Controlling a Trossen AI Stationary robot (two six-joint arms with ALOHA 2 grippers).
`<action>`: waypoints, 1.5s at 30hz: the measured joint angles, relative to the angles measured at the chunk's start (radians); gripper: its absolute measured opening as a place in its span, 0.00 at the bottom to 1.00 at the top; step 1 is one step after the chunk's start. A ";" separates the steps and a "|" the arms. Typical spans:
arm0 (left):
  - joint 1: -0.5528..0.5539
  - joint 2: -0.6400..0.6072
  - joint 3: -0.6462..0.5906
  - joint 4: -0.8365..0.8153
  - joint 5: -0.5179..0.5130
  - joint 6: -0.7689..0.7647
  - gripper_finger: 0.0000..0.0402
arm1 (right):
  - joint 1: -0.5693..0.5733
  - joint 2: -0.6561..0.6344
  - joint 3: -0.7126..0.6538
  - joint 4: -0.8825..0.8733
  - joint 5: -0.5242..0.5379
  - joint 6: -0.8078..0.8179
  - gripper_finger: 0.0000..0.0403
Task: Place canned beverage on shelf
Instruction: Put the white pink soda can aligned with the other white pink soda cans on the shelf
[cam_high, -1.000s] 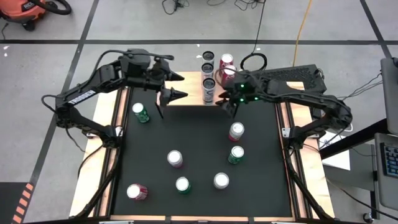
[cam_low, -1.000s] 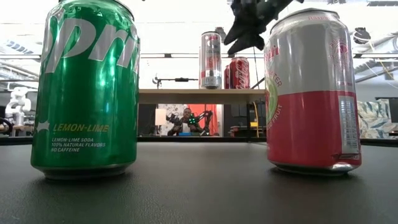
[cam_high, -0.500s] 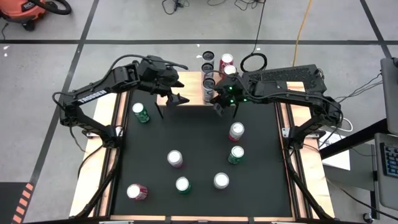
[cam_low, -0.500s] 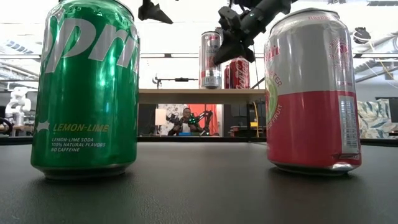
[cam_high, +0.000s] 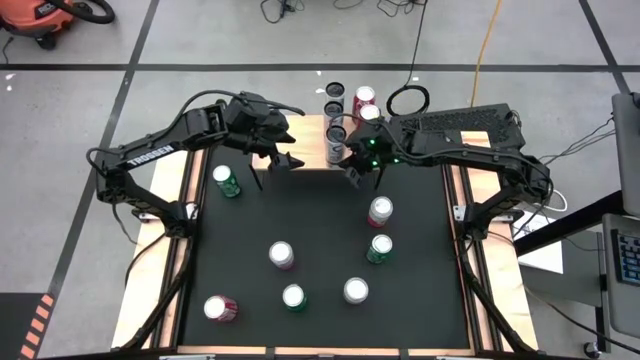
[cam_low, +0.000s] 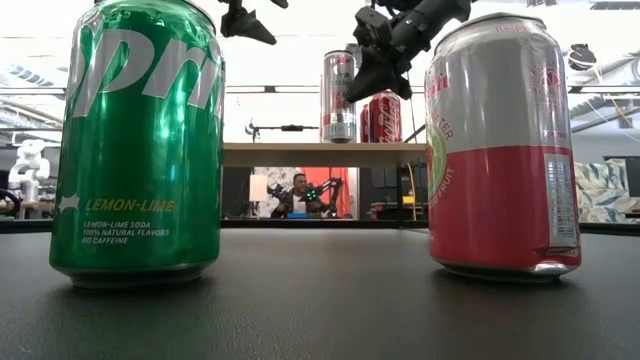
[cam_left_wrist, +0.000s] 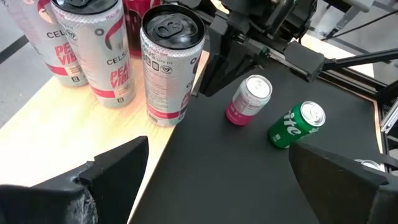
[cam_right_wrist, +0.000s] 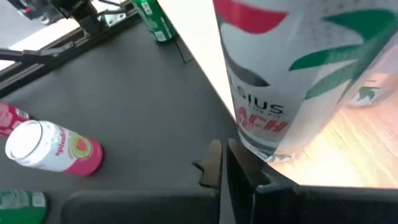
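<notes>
The right pincer (cam_high: 352, 168) is closed on nothing, just beside the tall cans (cam_high: 336, 140) standing on the shelf (cam_high: 305, 158). The left pincer (cam_high: 283, 150), spread wide and empty, hovers over the shelf's other end. A placement looks finished; next both arms stay at the shelf.

Low wood-top shelf (cam_high: 305, 150) w/ black legs at table's far edge, several tall cans (cam_high: 336, 140) upright on it.
</notes>
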 joint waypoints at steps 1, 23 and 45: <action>0.000 0.000 0.000 0.000 0.000 0.000 0.96 | -0.001 0.000 0.000 0.000 0.007 -0.009 0.00; 0.000 0.000 0.000 0.004 0.000 -0.009 0.96 | -0.008 0.011 0.000 0.058 0.053 -0.056 0.00; 0.000 -0.001 0.001 0.004 0.000 -0.026 0.96 | -0.040 0.011 0.000 0.066 0.053 -0.135 0.00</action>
